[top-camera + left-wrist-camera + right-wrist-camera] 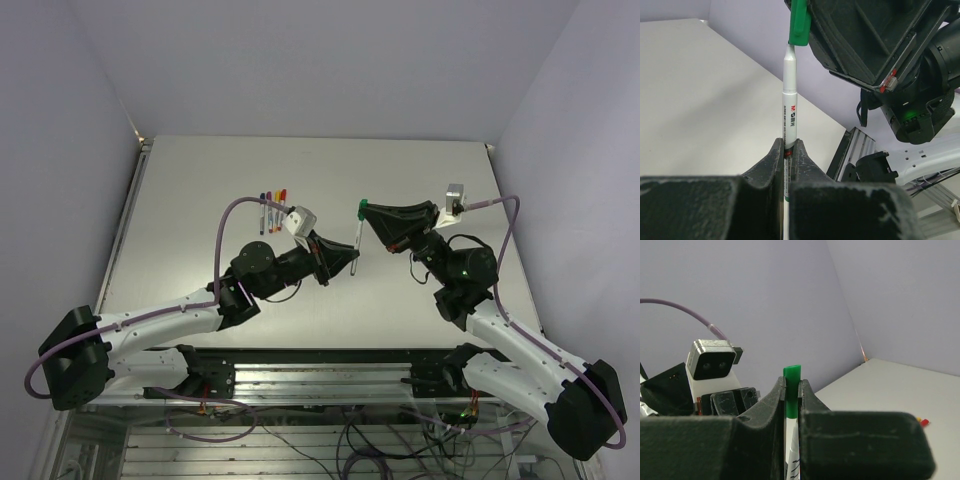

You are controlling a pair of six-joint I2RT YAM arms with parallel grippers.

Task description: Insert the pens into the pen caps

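Observation:
A pale grey-white pen (790,100) stands up between the fingers of my left gripper (788,145), which is shut on its lower barrel. Its tapered upper end sits just below a green pen cap (800,22). My right gripper (791,382) is shut on that green cap (792,372), and the pen's white barrel (794,460) shows below it between the fingers. In the top view the two grippers meet above mid-table: left gripper (352,258), pen (357,238), green cap (364,206), right gripper (366,212).
Several pens with coloured caps (272,212) lie side by side on the table (200,200), just behind the left arm's wrist. The left wrist camera (710,360) faces the right gripper closely. A small red and yellow bit (923,421) lies on the table at far right.

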